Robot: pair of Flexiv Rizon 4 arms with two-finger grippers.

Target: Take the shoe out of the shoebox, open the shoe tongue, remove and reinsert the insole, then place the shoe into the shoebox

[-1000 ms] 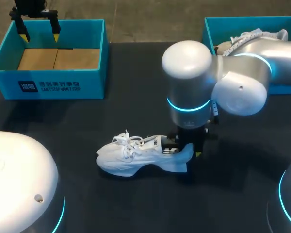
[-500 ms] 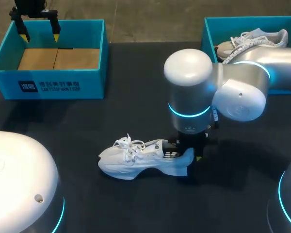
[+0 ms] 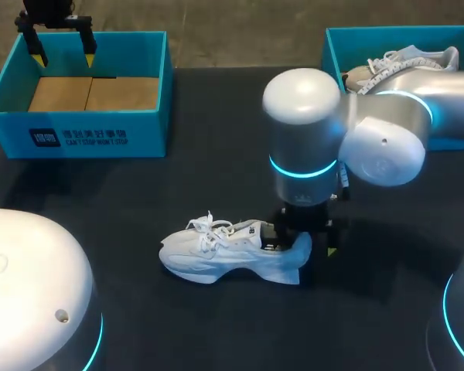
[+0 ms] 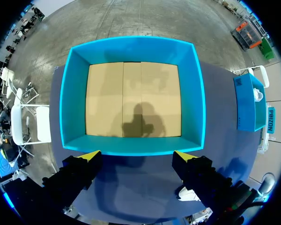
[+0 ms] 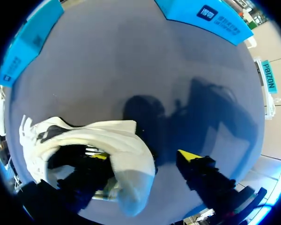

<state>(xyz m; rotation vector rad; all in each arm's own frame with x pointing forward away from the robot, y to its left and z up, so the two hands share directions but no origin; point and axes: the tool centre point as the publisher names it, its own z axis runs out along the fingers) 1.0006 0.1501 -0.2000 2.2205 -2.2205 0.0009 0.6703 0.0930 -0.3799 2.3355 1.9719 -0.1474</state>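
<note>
The white shoe (image 3: 220,256) (image 5: 107,136) rests on the table (image 3: 216,170). Its heel covers one finger of the right jaws, which gape wide, the other finger clear beside it. The left jaws hang open, holding nothing, over the wall of the shoebox (image 3: 85,137) (image 4: 131,146).

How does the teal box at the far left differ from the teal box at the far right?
The teal cardboard box at the far left is empty, its tan floor bare; the teal cardboard box at the far right holds a pale laced sneaker. The left box shows whole; the right one is partly hidden by the right arm. The left gripper hangs over the left box's near wall; no gripper is over the right one. Both are open-topped, along the table's far edge.
</note>
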